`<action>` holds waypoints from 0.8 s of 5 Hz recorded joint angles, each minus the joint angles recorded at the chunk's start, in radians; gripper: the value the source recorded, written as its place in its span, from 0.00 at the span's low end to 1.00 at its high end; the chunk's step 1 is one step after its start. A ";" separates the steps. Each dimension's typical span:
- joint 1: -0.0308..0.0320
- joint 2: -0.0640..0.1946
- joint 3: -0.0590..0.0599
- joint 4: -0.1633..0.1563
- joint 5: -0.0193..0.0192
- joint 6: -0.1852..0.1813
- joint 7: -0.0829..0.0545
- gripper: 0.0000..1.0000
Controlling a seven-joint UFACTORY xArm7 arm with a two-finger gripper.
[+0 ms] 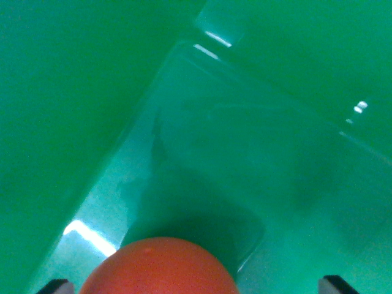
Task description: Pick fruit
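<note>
The claw (197,288) shows only two dark fingertips at the bottom corners, apart, flanking the orange fruit (159,269) without visibly touching. The fruit sits in a green bin (245,147). Better to close evenly, centred on the fruit.

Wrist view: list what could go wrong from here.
1. Only the tips of the jaws show at the bottom corners, either side of the orange-red fruit; no contact is visible, so the round fruit might slip or roll.
2. The green container is glossy; misjudging its walls is possible.
</note>
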 joint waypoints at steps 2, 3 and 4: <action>0.0039 0.007 0.003 -0.024 0.0025 -0.027 -0.012 0.00; 0.0070 0.012 0.005 -0.043 0.0045 -0.048 -0.023 0.00; 0.0070 0.012 0.005 -0.043 0.0045 -0.048 -0.023 0.00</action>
